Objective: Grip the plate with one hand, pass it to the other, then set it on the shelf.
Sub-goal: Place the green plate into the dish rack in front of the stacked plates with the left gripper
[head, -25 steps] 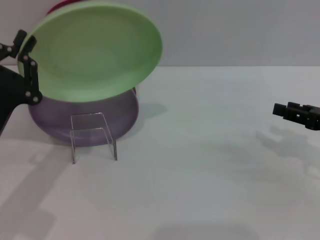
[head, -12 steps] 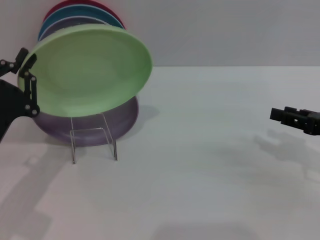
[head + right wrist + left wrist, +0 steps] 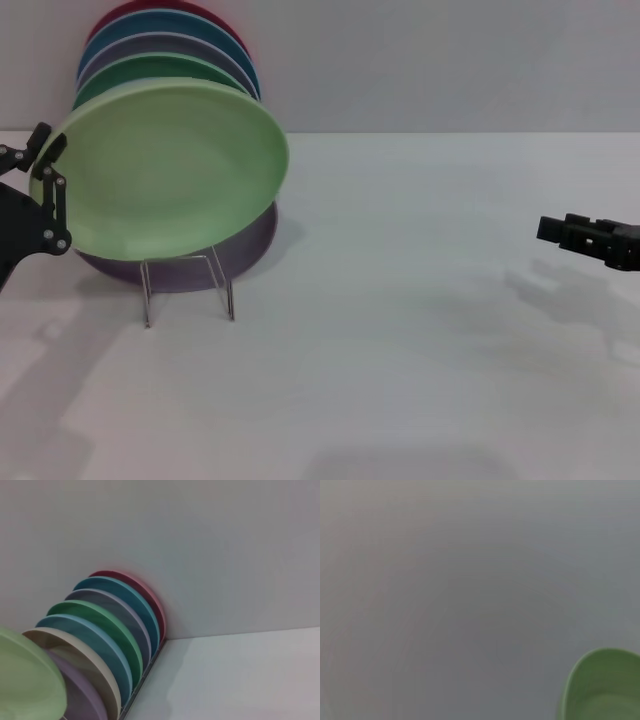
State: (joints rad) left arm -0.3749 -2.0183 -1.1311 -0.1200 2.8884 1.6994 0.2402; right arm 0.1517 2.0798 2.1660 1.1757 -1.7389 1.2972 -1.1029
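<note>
At the far left of the head view the left tool [image 3: 48,190] is clamped on the left rim of the plate [image 3: 165,170], its black fingers pinching the edge, so it is narrow and holding the mint-green plate. The plate hangs tilted, face toward the camera, its lower edge low over the shelf [image 3: 187,285], the small clear rack standing on the counter [image 3: 400,350]; whether that edge touches the rack yet cannot be told. Just behind the plate's lower edge a lilac plate [image 3: 235,250] shows, and farther back stands a row of upright plates [image 3: 170,50], green, grey-lilac, blue and red, leaning one behind another toward the wall; the right wrist view shows that same row [image 3: 110,625] on edge in a long holder. The left wrist view gives only a corner of the plate [image 3: 605,690] against a blank surface. By my reading the task is well along: the plate is in a tool's grip and poised at the rack, which suggests the setting-down is the step in hand, and what remains is to seat the plate in the rack, let go and draw the arm clear; which hand began the carrying cannot be read here. Well apart at the right edge of the head view the right tool [image 3: 562,232] hovers above the counter, holding nothing and touching nothing; how far its fingers are spread I cannot tell.
</note>
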